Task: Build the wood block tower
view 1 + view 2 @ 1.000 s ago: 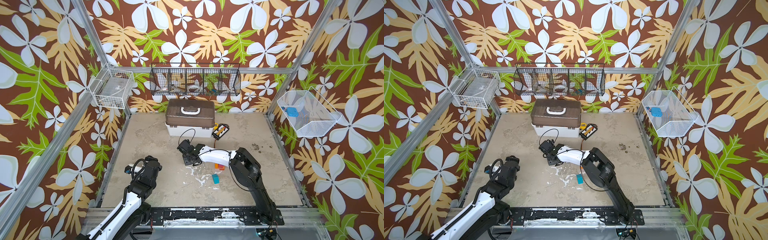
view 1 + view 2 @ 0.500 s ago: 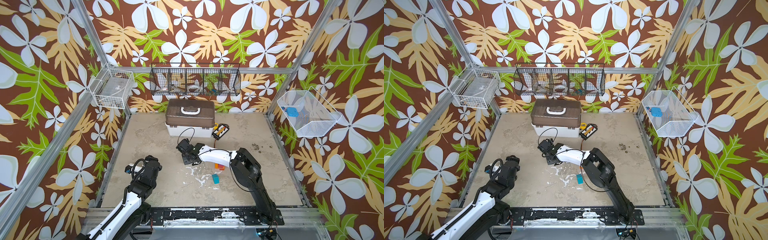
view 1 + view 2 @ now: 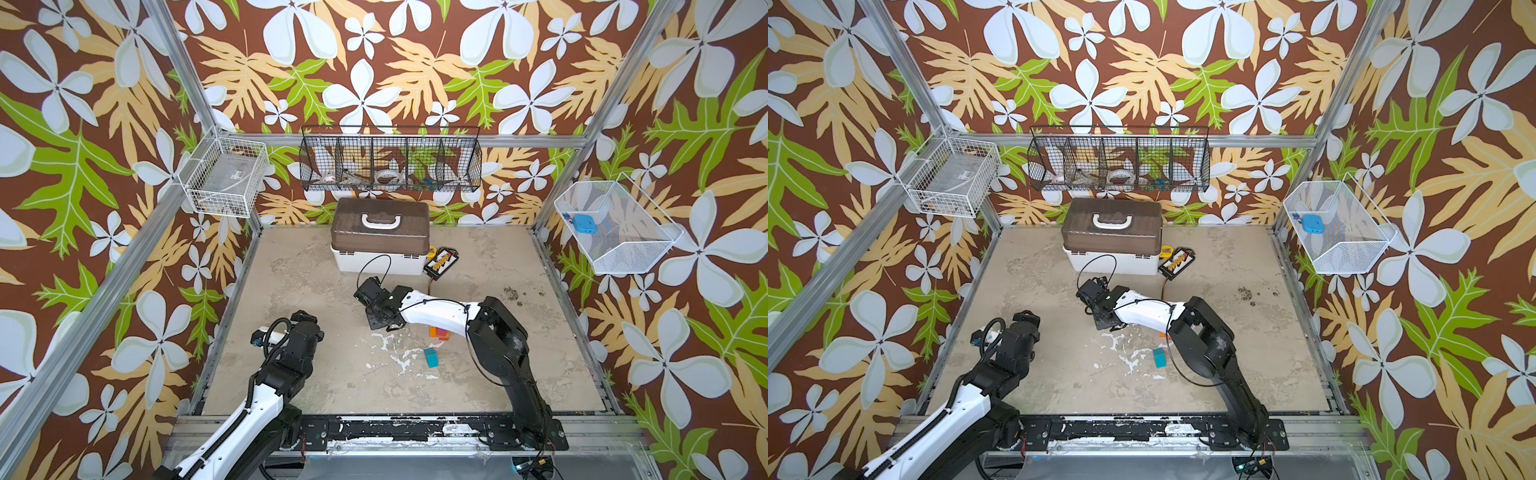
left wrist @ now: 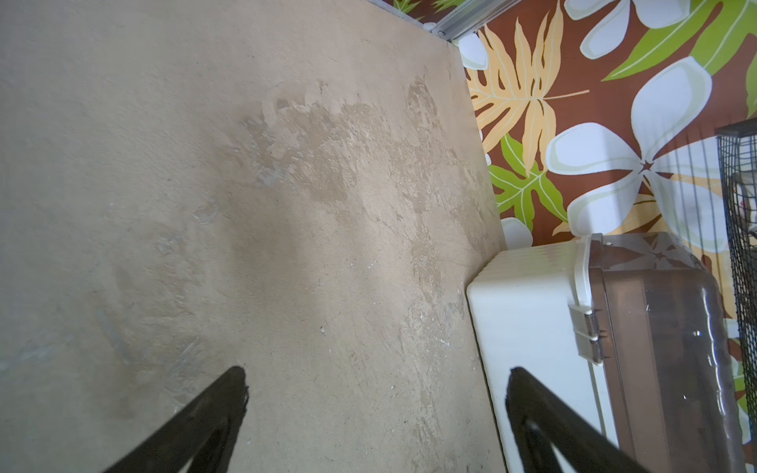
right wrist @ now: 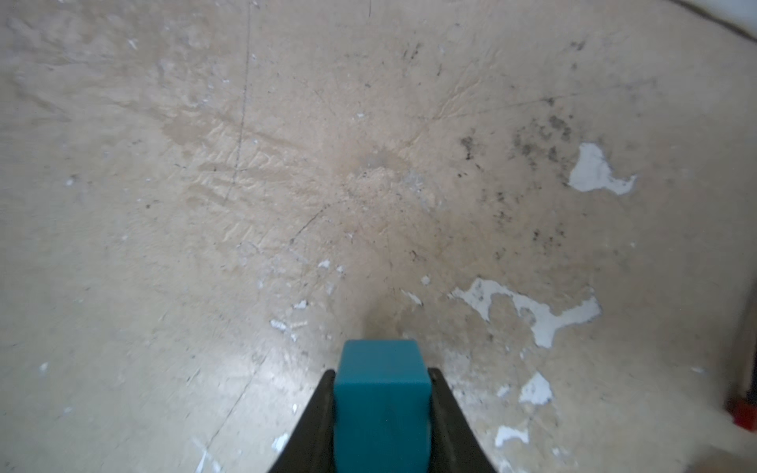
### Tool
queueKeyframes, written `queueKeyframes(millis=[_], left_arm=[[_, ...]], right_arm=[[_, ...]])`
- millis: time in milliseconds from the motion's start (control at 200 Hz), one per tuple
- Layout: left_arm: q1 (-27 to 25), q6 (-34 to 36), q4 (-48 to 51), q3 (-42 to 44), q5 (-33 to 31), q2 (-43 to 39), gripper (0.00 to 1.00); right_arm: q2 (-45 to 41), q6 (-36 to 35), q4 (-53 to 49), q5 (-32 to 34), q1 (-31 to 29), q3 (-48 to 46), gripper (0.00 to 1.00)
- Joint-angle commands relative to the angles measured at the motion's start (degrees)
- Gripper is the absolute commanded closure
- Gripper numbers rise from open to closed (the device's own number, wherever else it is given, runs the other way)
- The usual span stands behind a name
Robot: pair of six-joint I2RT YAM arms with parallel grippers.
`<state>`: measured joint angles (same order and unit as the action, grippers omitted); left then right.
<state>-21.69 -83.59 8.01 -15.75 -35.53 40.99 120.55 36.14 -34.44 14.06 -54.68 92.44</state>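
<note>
Snugly, right gripper [image 5: 381, 373] pinches a teal block [image 5: 383, 405] (left gripper [image 4: 377, 374] gapes wide)

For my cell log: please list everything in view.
teal blocks: 2, teal; one on the table, front middle; one in the right gripper.
orange and red blocks: 2 showing, beside the right arm, partly hidden.
box: 1, white with brown lid, table's back.
pack with wires: 1, black and yellow, right of the box.
wire baskets: 3; white on both side walls, black on back wall.
left gripper: 1, black, open, empty.
right gripper: 1, black, shut on a teal block.
</note>
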Motion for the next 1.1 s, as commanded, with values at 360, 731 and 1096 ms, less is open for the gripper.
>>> queueKeyframes(millis=[360,731,1096], left_arm=[[0.05,23.32,-29.88,2.27,23.53,7.53,0.0],[0.02,25.76,-28.84,-2.08,30.15,14.67,0.0],[0.07,25.82,-28.32,-2.96,30.69,16.17,0.0]], right_arm=[[-32.17,2.97,-6.56,10.07,-1.26,-17.03,0.75],[-50.02,1.89,-11.56,11.0,4.19,-24.86,0.75],[-48.37,-0.68,-8.14,-1.84,10.42,-30.24,0.79]])
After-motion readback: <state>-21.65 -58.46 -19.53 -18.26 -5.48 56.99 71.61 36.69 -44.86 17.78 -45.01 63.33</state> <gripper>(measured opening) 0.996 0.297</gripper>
